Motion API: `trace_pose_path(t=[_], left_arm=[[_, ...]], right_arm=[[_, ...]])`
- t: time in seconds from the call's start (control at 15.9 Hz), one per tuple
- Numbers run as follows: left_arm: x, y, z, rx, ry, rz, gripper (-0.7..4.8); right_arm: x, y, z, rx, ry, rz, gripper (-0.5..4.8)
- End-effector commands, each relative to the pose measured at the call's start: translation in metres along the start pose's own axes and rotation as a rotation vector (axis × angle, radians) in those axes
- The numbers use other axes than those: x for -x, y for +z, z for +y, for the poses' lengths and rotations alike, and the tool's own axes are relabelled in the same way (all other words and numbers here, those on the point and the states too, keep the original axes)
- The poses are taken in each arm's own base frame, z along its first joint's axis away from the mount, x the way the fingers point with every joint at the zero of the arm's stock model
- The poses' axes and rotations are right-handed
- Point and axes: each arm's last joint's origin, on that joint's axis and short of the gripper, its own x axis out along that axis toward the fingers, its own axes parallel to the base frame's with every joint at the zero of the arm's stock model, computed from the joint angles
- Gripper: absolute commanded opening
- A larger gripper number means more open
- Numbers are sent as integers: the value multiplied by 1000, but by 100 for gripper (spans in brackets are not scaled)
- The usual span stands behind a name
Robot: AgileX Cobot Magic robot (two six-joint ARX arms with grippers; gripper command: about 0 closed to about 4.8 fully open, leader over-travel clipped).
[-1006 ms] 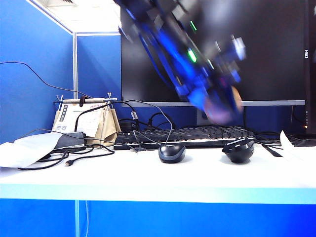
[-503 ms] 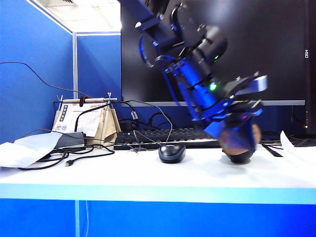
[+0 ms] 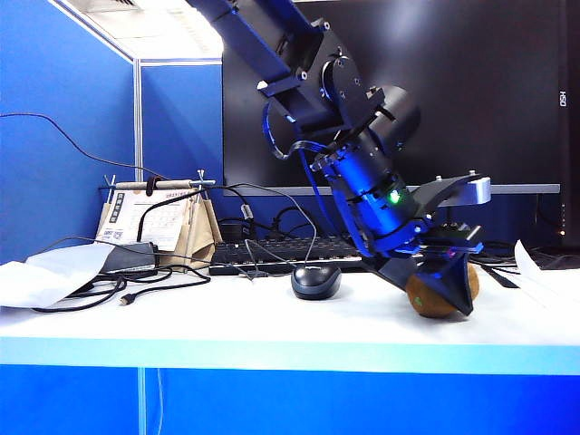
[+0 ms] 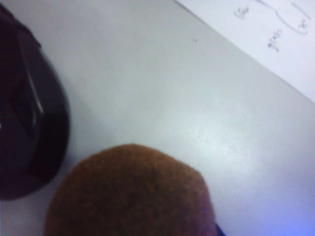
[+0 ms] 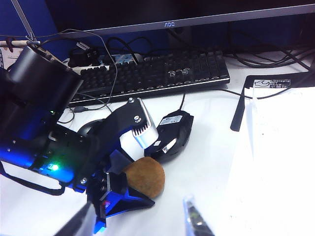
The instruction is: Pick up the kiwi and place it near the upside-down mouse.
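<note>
Gripping kiwi (image 3: 441,292) on table, left end effector (image 3: 450,272) (upside-down mouse (image 5: 172,133) beside)

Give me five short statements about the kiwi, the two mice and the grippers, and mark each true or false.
1. The left gripper is closed on the kiwi. True.
2. The kiwi is up in the air above the monitor. False: it is down at the white desk, in front of the keyboard.
3. The kiwi sits right beside the upside-down mouse. True.
4. The grey-blue mouse lies on its back. False: it sits dome up.
5. The right gripper holds the upside-down mouse. False: its fingers hang apart, holding nothing, above the desk.
</note>
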Motion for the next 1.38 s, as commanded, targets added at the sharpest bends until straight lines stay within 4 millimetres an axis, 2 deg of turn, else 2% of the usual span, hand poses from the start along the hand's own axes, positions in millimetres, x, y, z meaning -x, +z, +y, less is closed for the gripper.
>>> trace_pose_path(t=[0.06, 0.13, 0.25, 0.44, 0.57, 0.63, 0.69, 0.88, 1.01, 1.19, 1.26, 1.38], left_arm=[[1, 5, 0, -6, 5, -20, 120], [3, 8, 1, -8, 8, -30, 210], [6, 13, 1, -6, 10, -44, 220], [7, 13, 1, 13, 9, -36, 317], [6, 11, 0, 18, 3, -8, 322], [6, 10, 0, 19, 2, -5, 352], [7, 9, 0, 24, -4, 13, 409], [7, 7, -4, 27, -12, 41, 470], [13, 7, -5, 32, -18, 68, 479], [40, 11, 3, 46, 18, 113, 479], [55, 15, 9, 73, 39, 98, 479], [98, 26, 23, 135, 86, 48, 479]], right_arm=[[1, 3, 0, -5, 1, -12, 238], [1, 3, 0, -5, 1, -12, 238], [0, 3, 0, -6, 3, -14, 238], [-1, 2, 1, -3, 2, -4, 238], [-3, 1, 1, 2, 0, 12, 238], [-3, 1, 1, 3, -1, 14, 238], [-4, 0, 1, 4, -2, 17, 238], [-4, 0, 1, 4, -2, 17, 238], [-4, 0, 1, 4, -2, 17, 238], [-4, 2, 2, 1, -2, 2, 238], [-4, 2, 2, -1, -1, -3, 238], [-4, 2, 2, -1, -3, -5, 238]])
